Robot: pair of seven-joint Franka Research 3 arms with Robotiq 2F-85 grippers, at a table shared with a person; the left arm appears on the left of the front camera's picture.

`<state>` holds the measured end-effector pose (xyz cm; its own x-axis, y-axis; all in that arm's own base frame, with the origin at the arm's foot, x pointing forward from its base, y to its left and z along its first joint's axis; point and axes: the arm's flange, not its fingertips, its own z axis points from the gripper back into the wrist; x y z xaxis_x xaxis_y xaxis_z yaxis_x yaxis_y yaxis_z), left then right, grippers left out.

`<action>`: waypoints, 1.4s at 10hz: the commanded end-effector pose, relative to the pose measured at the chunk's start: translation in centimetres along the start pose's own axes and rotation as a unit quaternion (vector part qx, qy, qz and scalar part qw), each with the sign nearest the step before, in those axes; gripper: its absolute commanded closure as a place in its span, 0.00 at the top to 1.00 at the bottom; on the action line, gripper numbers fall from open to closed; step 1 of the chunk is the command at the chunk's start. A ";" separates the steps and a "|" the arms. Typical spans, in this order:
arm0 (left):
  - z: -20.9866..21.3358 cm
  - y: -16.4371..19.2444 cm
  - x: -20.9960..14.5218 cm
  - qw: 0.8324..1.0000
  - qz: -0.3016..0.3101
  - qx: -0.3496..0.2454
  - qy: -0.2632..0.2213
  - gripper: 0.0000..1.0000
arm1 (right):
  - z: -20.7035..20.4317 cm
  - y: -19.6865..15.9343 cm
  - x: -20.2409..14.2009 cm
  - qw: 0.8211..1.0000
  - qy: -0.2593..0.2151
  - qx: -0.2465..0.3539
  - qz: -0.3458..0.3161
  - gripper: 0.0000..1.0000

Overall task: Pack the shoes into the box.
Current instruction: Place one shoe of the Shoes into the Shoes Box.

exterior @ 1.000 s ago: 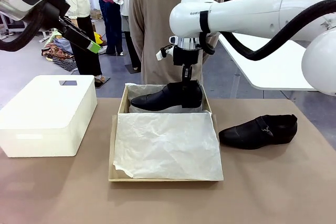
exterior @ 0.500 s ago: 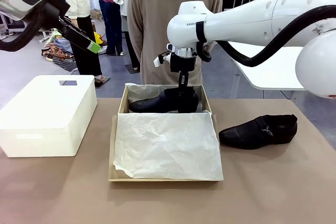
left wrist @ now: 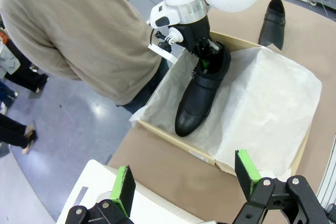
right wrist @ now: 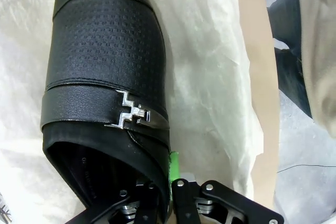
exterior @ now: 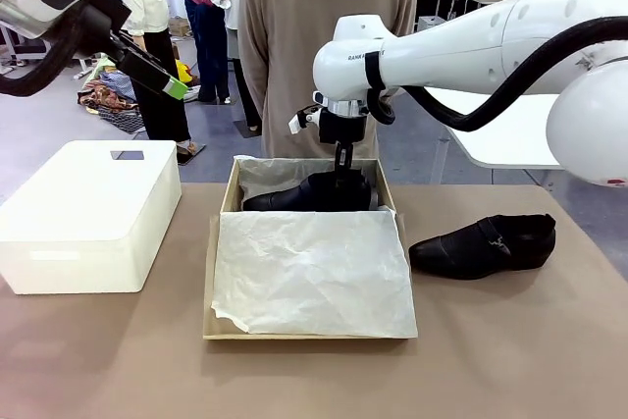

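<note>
The brown surface [exterior: 510,340] runs across in front of me, and a person in a tan sweater [exterior: 324,36] stands at its far edge. On my left side sits a large white box [exterior: 88,203]. The cardboard box [exterior: 209,282] lies open in the middle, with crumpled white tissue paper [exterior: 314,272] spread over its near part and lining the far part.

One black shoe [exterior: 294,195] lies along the far side of the box on the tissue, its toe pointing to my left. The other shoe [exterior: 483,245] rests on the surface to the right of the box, near it but not touching, toe toward the box.

My right pincer [exterior: 343,176] reaches down into the far side of the box and is clamped on the rim of the first shoe at its heel end, one finger inside the opening and the green pad [right wrist: 174,163] outside.

My left pincer [left wrist: 185,182] hangs high above the white box, spread wide, holding nothing.
</note>
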<state>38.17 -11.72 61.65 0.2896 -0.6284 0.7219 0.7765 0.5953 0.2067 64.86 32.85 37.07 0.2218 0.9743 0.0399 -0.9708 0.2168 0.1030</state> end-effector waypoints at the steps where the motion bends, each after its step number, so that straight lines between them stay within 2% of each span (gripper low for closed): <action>1: 0.1 0.0 -0.1 1.000 0.002 -0.006 -0.006 1.00 | -0.4 -0.1 -0.2 1.000 -0.002 -0.017 0.004 0.00; 2: 0.1 0.0 -0.1 1.000 0.002 -0.006 -0.006 1.00 | -0.7 -0.2 -0.2 1.000 0.001 -0.017 0.007 0.00; 7: 0.1 0.0 -0.1 1.000 0.002 -0.006 -0.006 1.00 | 0.7 0.4 -0.8 1.000 -0.012 0.008 0.019 0.99; 14: 0.1 0.0 -0.1 1.000 0.002 -0.006 -0.006 1.00 | 5.4 3.1 -2.2 0.999 -0.023 -0.019 0.031 1.00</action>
<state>38.17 -11.72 61.65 0.2896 -0.6285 0.7219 0.7765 0.5953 0.2067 63.18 31.67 42.62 0.1886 0.9796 0.0693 -0.9811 0.1849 0.0567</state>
